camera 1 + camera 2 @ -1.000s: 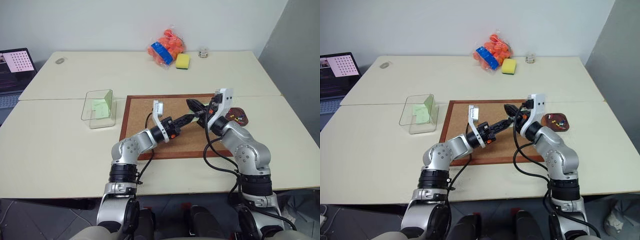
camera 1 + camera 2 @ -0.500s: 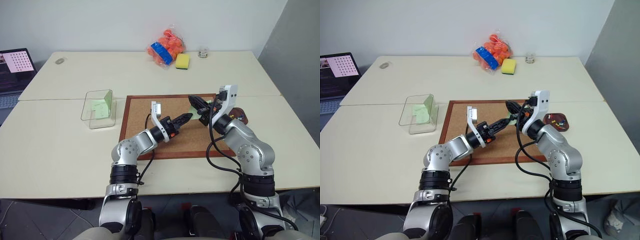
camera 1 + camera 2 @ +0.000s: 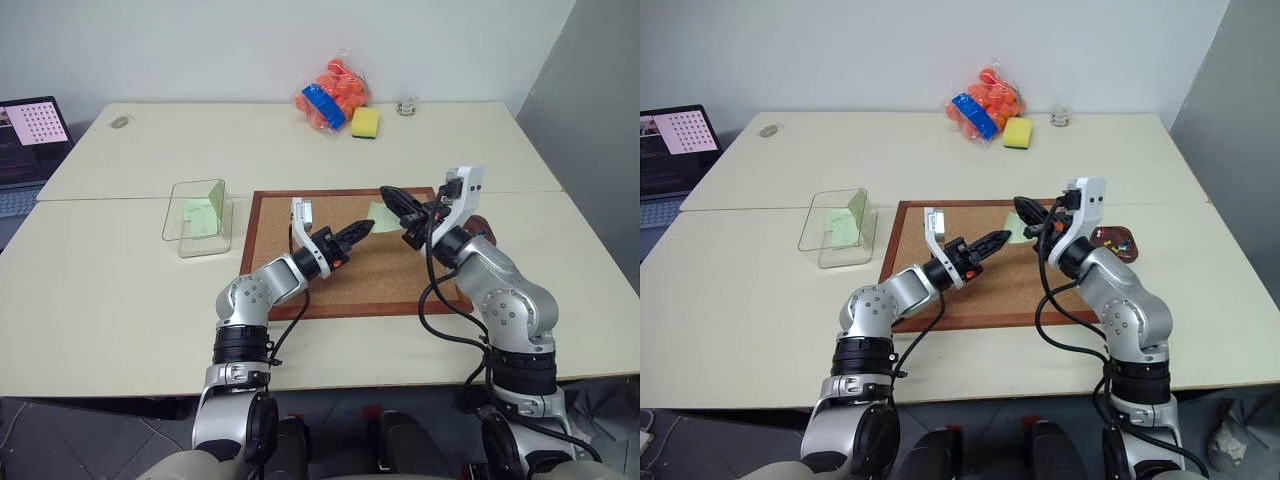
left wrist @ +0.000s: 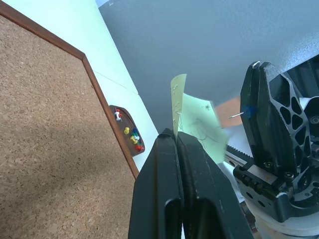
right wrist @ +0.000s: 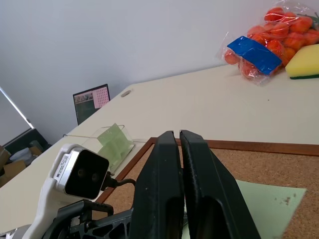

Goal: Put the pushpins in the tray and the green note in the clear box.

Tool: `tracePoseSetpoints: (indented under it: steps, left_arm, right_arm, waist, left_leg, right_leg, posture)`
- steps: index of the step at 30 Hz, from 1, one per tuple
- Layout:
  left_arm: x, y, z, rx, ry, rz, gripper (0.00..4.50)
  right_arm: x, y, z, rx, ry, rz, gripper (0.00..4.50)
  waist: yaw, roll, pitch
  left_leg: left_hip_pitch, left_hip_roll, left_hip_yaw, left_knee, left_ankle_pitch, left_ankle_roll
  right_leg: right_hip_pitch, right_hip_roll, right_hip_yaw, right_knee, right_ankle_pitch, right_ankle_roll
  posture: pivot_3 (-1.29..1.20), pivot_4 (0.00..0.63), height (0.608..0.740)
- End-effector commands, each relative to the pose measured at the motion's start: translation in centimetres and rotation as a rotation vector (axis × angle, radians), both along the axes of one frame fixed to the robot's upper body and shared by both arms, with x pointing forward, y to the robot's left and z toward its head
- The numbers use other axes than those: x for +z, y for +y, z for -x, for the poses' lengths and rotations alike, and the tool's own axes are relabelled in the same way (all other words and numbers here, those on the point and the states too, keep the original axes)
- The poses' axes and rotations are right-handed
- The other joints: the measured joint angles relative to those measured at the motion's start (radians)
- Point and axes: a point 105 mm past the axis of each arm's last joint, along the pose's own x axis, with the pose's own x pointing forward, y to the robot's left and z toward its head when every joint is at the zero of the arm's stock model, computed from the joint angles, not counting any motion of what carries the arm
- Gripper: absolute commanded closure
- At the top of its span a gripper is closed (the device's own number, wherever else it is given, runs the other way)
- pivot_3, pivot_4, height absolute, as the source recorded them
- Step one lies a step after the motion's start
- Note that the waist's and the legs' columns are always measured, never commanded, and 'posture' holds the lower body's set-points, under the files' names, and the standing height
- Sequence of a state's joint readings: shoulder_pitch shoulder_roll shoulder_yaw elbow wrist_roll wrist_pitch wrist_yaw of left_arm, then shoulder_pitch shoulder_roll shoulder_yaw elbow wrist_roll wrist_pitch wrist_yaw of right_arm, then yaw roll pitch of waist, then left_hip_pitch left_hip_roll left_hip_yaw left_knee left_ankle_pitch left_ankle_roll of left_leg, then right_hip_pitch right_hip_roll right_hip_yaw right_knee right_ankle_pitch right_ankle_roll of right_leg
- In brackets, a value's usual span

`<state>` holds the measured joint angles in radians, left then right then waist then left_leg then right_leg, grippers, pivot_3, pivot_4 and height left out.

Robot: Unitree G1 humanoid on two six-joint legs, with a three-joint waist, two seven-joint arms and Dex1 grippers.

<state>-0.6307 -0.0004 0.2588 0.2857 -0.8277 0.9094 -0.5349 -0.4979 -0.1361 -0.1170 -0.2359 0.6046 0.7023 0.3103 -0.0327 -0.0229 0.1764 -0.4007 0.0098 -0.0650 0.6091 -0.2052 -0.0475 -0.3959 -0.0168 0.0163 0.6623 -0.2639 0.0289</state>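
Over the corkboard (image 3: 340,250), the left pincer (image 3: 366,227) is clamped on a green note (image 4: 197,119). The right pincer (image 3: 390,196) is pressed together; a blue pushpin (image 4: 244,110) seems caught there, though it is hard to make out. Several pushpins (image 4: 130,135) lie in the tray (image 4: 124,119) right of the board; the clear box (image 3: 200,215) left of it already holds green paper. Note and pin remain.

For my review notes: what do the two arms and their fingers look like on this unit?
Both arms are silver-grey metal with rounded joint housings and black bands. Each ends in a gripper, left and right, with two long black tapered fingers. A white camera block sits on each wrist. Black cables loop loosely along both forearms. The left gripper has a small orange accent at its base.
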Motion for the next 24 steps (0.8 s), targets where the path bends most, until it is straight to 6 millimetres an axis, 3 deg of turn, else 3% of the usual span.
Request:
tracePoseSetpoints:
  steps: [1, 7, 9, 14, 18, 24]
  left_arm:
    - [0.1, -0.2, -0.2, -0.005, -0.006, -0.005, 4.46]
    - [0.4, 0.4, -0.5, 0.014, -0.060, -0.050, 4.46]
    - [0.5, 0.7, -0.6, 0.021, -0.132, -0.122, 4.46]
    - [1.5, -1.3, 1.5, -0.103, -0.497, -0.391, 4.46]
    - [1.1, -2.6, 2.8, -0.201, -0.753, -0.567, 4.46]
    - [0.6, -3.4, 2.6, -0.238, -0.957, -0.709, 4.46]
  right_arm:
    - [1.7, -0.2, 0.5, -0.003, -0.063, -0.016, 4.50]
    - [2.0, -1.7, 0.3, -0.072, -0.077, 0.002, 4.50]
    - [1.3, -3.6, -0.3, -0.181, -0.076, 0.072, 4.50]
    - [-1.0, -8.7, -1.5, -0.445, -0.030, 0.228, 4.50]
    - [-2.8, -11.9, -2.4, -0.588, 0.047, 0.292, 4.50]
    - [-4.5, -13.5, -3.8, -0.632, 0.145, 0.261, 4.50]
  waist:
    - [0.000, 0.000, 0.000]
    - [0.000, 0.000, 0.000]
    - [0.001, 0.000, 0.000]
    - [0.004, 0.000, 0.000]
    - [0.005, 0.000, 0.000]
    - [-0.001, 0.000, 0.000]
  left_leg:
    - [0.000, 0.000, 0.000, 0.000, 0.000, 0.000]
    - [0.000, 0.000, 0.000, 0.000, 0.000, 0.000]
    - [0.000, 0.000, 0.000, 0.000, 0.000, 0.000]
    - [-0.001, 0.000, 0.001, -0.001, 0.000, 0.000]
    - [-0.001, -0.001, 0.002, -0.001, 0.000, 0.000]
    - [-0.001, 0.000, 0.005, -0.001, 0.000, 0.000]
  right_leg:
    - [0.000, 0.000, 0.000, 0.000, 0.000, 0.000]
    - [0.000, 0.000, 0.000, 0.000, 0.000, 0.000]
    - [0.000, 0.000, 0.000, 0.000, 0.000, 0.000]
    - [0.000, 0.000, 0.001, -0.001, 0.000, 0.000]
    - [-0.001, -0.001, 0.002, -0.001, 0.000, 0.000]
    - [-0.004, 0.000, 0.004, 0.000, 0.000, 0.000]
  posture:
    - [0.00, 0.150, 0.740]
    - [0.00, 0.150, 0.740]
    - [0.00, 0.150, 0.740]
    - [0.00, 0.150, 0.740]
    - [0.00, 0.150, 0.740]
    - [0.00, 0.150, 0.740]
